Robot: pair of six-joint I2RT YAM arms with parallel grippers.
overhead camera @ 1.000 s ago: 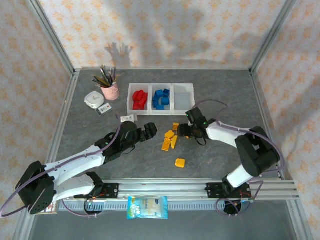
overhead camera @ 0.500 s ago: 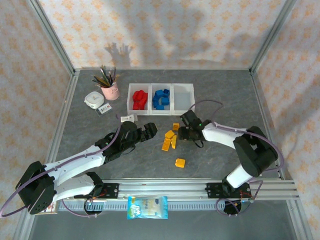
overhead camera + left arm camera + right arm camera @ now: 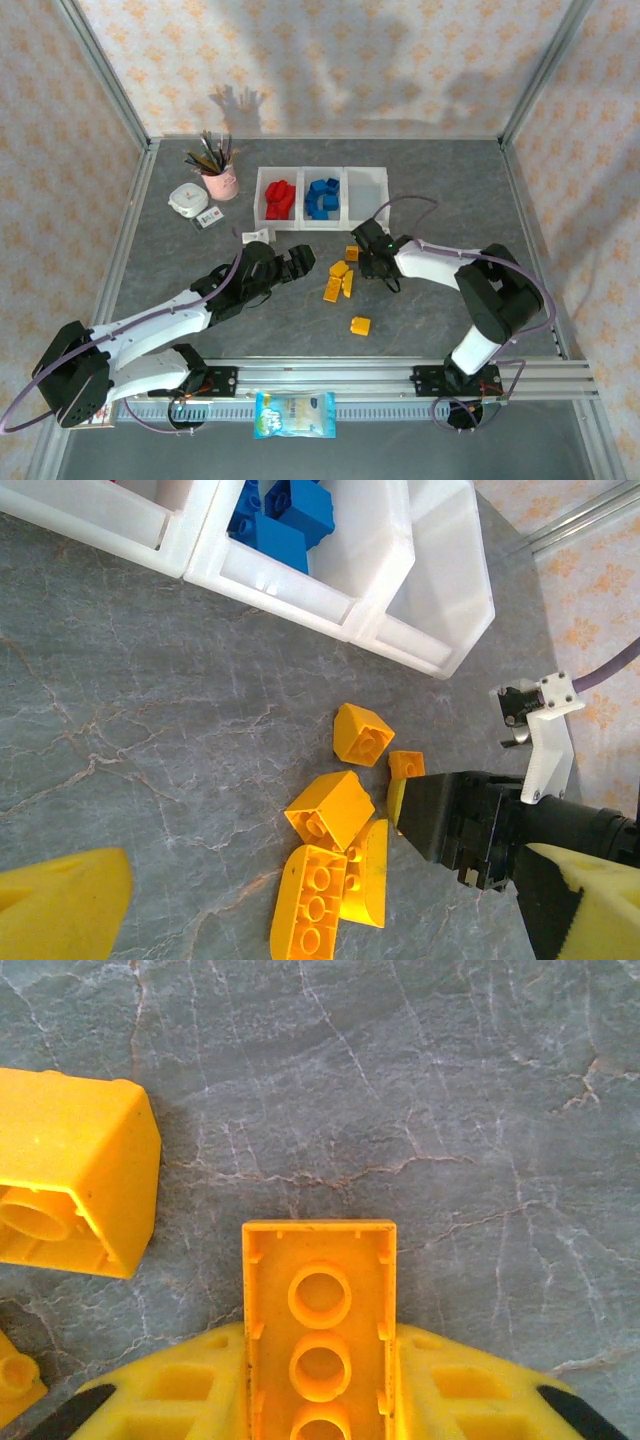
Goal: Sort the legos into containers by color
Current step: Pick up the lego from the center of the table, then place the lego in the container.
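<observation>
The white containers (image 3: pixel 366 215) stand in a row at the back: red legos (image 3: pixel 278 198) in the left bin, blue legos (image 3: pixel 322 197) in the middle one, and the right bin (image 3: pixel 445 575) bare. Several yellow legos (image 3: pixel 340 278) lie clustered on the table in front, and one more (image 3: pixel 360 325) lies nearer. My right gripper (image 3: pixel 320 1360) is low at the cluster's right edge, shut on a long yellow lego (image 3: pixel 320 1300) lying studs-down. My left gripper (image 3: pixel 302 260) hovers open just left of the cluster, its yellow fingertips (image 3: pixel 60 900) wide apart.
A pink cup of brushes (image 3: pixel 219 178), a white round device (image 3: pixel 187 199) and small cards (image 3: pixel 255 236) sit at the back left. A square yellow lego (image 3: pixel 70 1185) lies close to the left of the held one. A snack bag (image 3: pixel 294 414) lies by the front rail.
My right gripper has turned a little in place, up against the yellow cluster. The left arm has barely moved.
</observation>
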